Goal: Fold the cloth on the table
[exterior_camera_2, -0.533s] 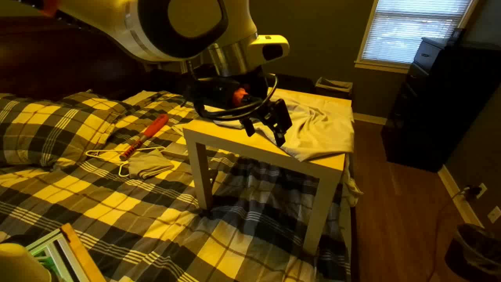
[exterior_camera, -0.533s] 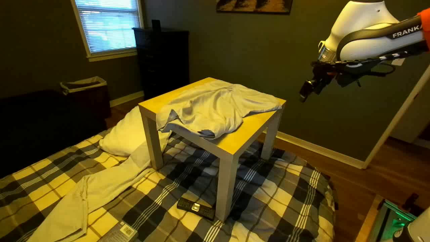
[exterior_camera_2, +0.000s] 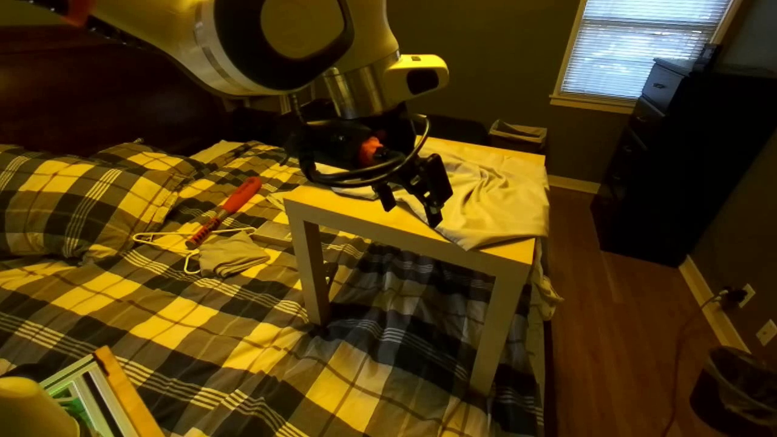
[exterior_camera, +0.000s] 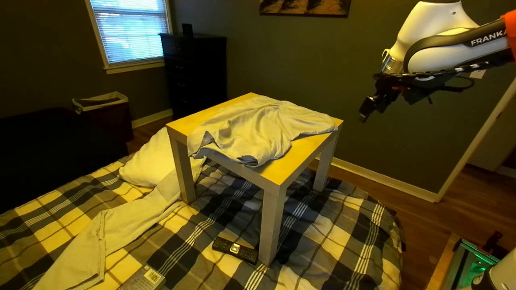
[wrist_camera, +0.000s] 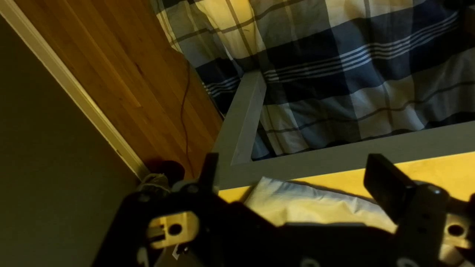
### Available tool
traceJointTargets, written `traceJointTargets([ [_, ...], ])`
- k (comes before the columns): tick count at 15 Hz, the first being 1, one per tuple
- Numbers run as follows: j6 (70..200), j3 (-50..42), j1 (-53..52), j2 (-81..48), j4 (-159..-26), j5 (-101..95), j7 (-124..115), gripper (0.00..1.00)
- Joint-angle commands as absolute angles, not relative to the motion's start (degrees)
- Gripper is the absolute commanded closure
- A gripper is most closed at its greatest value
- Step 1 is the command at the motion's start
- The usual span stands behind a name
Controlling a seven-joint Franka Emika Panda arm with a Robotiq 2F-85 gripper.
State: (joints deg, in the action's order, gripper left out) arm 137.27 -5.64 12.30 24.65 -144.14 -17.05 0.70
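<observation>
The pale grey-white cloth lies wrinkled and spread over the table top in both exterior views (exterior_camera: 258, 129) (exterior_camera_2: 491, 194). In an exterior view, its near part reaches over a table edge, with a folded-up flap there. The table has a yellow-tan top (exterior_camera: 280, 171) (exterior_camera_2: 516, 250) and whitish-grey legs, and stands on a bed. My gripper (exterior_camera: 365, 112) (exterior_camera_2: 413, 207) is open and empty, apart from and above the cloth. In the wrist view, my gripper (wrist_camera: 293, 170) has its fingers wide apart, with a cloth corner (wrist_camera: 297, 204) and the table edge (wrist_camera: 334, 163) below. The gripper body hides much of the cloth.
A plaid bedspread (exterior_camera: 225, 205) lies under the table. A remote (exterior_camera: 235, 249) sits by one leg. A white pillow-like bundle (exterior_camera: 151, 161) and pale fabric (exterior_camera: 129, 225) lie beside the table. A red-handled tool (exterior_camera_2: 243, 194), hanger (exterior_camera_2: 161, 240) and folded grey cloth (exterior_camera_2: 234, 255) are on the bed.
</observation>
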Motion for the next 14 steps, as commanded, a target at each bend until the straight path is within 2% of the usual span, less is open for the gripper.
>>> traceJointTargets([
  [1,134.83,-2.95,14.08,20.50,-140.71,-17.13,-10.16,0.00],
  [6,133.06,-2.40,13.83,11.04,-134.63,-15.17,-23.22,0.00],
  [14,133.70,-7.55,12.24,-3.12,-125.08,3.68,-26.23,0.00],
])
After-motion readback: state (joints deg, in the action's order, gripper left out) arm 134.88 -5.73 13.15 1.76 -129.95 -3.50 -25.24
